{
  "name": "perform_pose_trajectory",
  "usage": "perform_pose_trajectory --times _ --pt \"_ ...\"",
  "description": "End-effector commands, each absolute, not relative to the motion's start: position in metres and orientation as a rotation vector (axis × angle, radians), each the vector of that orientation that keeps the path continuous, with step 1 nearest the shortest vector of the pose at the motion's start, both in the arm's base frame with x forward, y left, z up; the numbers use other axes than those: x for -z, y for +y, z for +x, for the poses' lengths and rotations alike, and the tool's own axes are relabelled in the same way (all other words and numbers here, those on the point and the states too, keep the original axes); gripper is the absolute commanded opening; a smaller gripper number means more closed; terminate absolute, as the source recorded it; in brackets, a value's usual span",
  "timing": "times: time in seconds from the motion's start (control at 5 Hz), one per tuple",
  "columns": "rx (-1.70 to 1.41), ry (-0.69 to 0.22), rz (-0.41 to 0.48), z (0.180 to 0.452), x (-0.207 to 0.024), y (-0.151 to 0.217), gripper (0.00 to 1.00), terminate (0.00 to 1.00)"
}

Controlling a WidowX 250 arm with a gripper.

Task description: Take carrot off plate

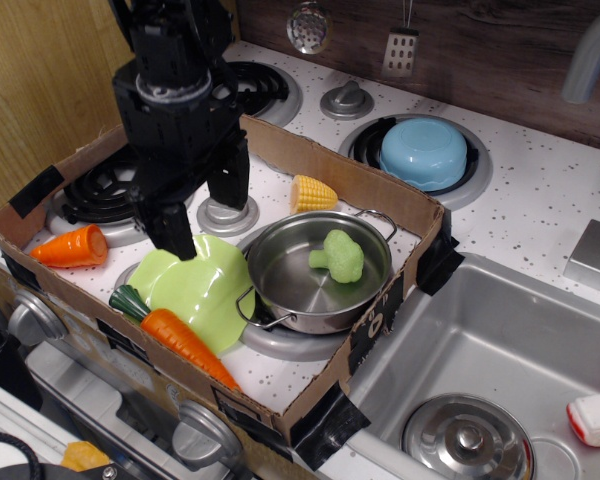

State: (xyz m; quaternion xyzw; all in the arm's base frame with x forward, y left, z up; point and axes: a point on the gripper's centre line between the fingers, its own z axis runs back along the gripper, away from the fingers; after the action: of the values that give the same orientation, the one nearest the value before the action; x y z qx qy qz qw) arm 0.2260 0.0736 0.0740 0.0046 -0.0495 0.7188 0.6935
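The gripper [202, 212] is seen left of centre, its two dark fingers spread wide apart with nothing between them. One finger [170, 230] is placed over the upper left rim of the plate [202, 285]; the other is held above the knob [227, 215], though whether either touches anything cannot be told from this angle.

The carrot [175, 334] is found at lower left, laid slantwise along the plate's lower rim with its green end to the left and its tip pointed toward the bottom of the frame. It appears to be resting partly on the rim, pressed close against the near wall of the cardboard tray [335, 175].

Little room is left on the right of the plate, where the pot [325, 290] is set against its edge. A stub carrot [70, 246] is seen at far left, well apart. Open white surface is offered mostly below the pot, toward the tray's lower corner.
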Motion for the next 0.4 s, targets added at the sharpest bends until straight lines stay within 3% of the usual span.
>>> perform_pose_trajectory --times 0.0,0.2 --pt "-1.667 -0.202 0.042 0.2251 -0.0601 0.0723 1.00 0.00" --pt "-1.643 -0.210 0.098 0.2179 -0.0510 0.0763 1.00 0.00"
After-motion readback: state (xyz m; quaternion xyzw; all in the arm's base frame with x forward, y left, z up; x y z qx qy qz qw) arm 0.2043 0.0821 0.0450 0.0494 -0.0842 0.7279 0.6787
